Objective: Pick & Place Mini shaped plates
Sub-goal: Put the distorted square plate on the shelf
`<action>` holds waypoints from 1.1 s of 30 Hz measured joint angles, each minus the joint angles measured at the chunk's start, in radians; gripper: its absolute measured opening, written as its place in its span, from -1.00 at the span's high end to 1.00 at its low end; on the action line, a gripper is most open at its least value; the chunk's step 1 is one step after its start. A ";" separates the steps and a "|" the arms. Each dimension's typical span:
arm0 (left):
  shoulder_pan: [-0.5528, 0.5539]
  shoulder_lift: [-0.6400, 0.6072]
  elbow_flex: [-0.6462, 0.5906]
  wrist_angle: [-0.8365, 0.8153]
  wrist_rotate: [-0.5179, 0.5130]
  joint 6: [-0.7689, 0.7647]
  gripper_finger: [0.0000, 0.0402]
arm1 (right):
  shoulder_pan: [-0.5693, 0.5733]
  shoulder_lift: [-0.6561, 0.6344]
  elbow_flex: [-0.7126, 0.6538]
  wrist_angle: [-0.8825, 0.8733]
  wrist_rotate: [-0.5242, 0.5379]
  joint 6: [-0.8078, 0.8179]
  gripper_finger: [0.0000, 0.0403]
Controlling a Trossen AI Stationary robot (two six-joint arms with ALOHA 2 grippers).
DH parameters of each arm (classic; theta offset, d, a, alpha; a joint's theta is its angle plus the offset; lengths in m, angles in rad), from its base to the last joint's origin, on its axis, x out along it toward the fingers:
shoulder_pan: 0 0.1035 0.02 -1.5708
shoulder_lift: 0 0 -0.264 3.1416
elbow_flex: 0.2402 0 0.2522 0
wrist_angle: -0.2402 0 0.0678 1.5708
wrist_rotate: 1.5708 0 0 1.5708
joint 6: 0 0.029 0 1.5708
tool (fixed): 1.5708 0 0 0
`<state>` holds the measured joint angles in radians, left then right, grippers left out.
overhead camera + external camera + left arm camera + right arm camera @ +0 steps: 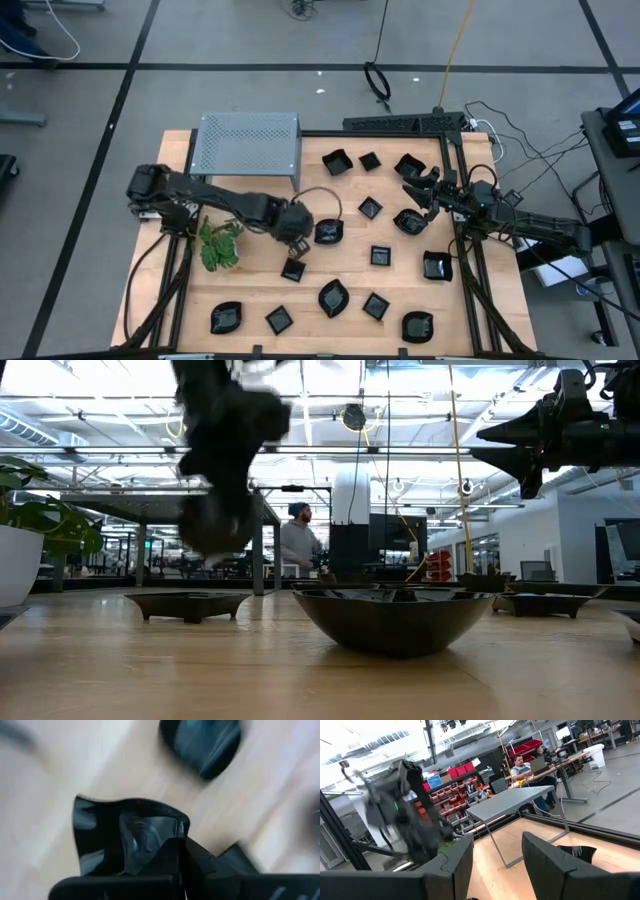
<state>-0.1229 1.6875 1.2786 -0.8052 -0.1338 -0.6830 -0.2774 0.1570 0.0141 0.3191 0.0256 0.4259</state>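
Observation:
Several small glossy black plates lie scattered flat over the wooden table [470, 330]. My left gripper [296, 243] hangs over the table's middle, shut and empty above a small square plate [115, 840], which shows just below it from above [293, 268]. In the low view this gripper [213, 525] is a dark blur well above the tabletop. My right gripper [412, 192] is open and raised near the right edge, between two plates [408, 165] [408, 222]. Its fingers [495, 855] point level toward the shelf and touch nothing. My left gripper holds nothing. The fingers come from above, pointing down. The plate rests on the wood.
A grey perforated metal shelf [245, 142] stands at the far left of the table. A green leafy plant [220, 245] sits beside the left arm. A rounded plate [200, 745] lies close to the square one. People sit and stand in the room beyond.

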 joint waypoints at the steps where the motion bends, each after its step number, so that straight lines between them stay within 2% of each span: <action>1: 0.004 -0.018 0.025 0.000 -0.027 0.042 0.96 | 0.000 0.000 0.000 0.000 0.000 0.000 0.23; 6: 0.025 -0.088 0.176 0.074 -0.165 0.332 0.98 | 0.000 0.000 0.000 -0.002 0.000 0.000 0.23; 10: 0.030 -0.113 0.274 0.089 -0.338 0.615 0.94 | 0.000 0.000 0.000 -0.001 0.000 0.000 0.23; 12: 0.044 -0.114 0.313 0.071 -0.415 0.694 0.95 | 0.000 0.000 0.000 -0.002 0.000 0.000 0.23; 15: 0.102 -0.118 0.372 -0.033 -0.475 0.686 0.98 | 0.000 0.000 0.000 -0.002 0.000 0.000 0.23; 20: 0.252 -0.118 0.394 -0.272 -0.481 0.607 0.95 | 0.000 0.000 0.000 -0.002 0.000 0.000 0.23; 27: 0.472 -0.119 0.393 -0.614 -0.360 0.492 0.95 | 0.000 0.000 0.000 -0.002 0.000 0.000 0.23; 33: 0.610 -0.161 0.385 -0.747 -0.357 0.486 0.97 | 0.000 0.000 0.000 -0.002 0.000 0.000 0.23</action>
<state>0.4875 1.5261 1.6633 -1.5519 -0.4911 -0.1968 -0.2775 0.1574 0.0141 0.3172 0.0255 0.4259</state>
